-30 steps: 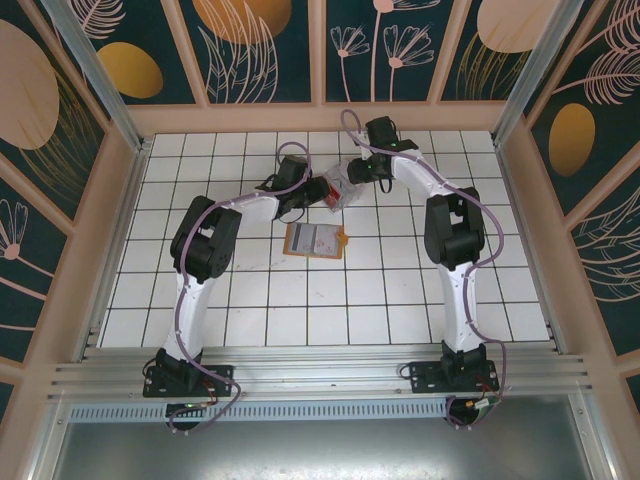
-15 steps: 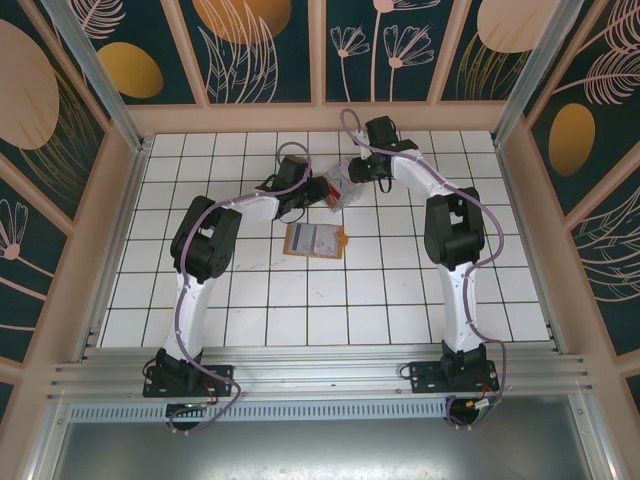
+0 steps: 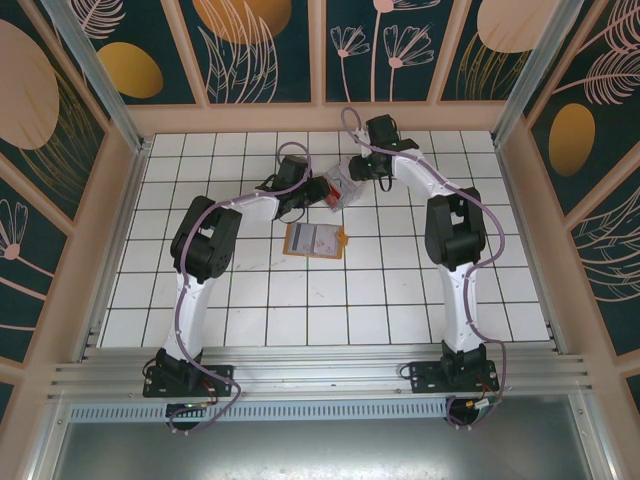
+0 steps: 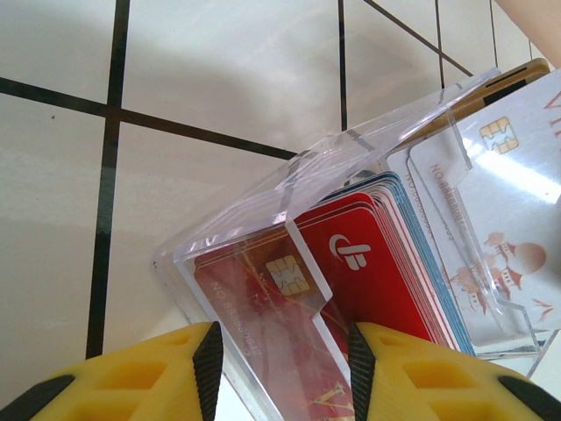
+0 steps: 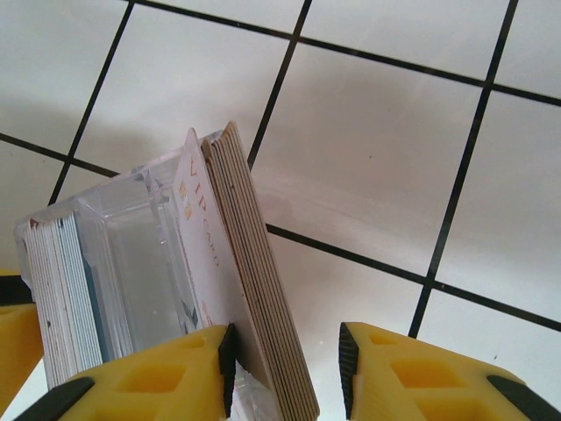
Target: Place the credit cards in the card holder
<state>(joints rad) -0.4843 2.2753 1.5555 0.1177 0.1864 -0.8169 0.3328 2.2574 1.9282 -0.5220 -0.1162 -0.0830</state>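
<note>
- I find the left gripper (image 4: 285, 351) parted at one corner of the clear plastic box (image 4: 263, 210).
- The card holder (image 3: 315, 240) lies open, near the box on its arm-base side and apart from it.
- The credit cards (image 4: 368, 263) stand packed inside the box.
- The right gripper (image 5: 285, 351) straddles the box's outermost cards, jaws parted, with a gap on one side.
- In my judgement the step is extraction. The next move is to pinch and lift without dragging the box.
</note>
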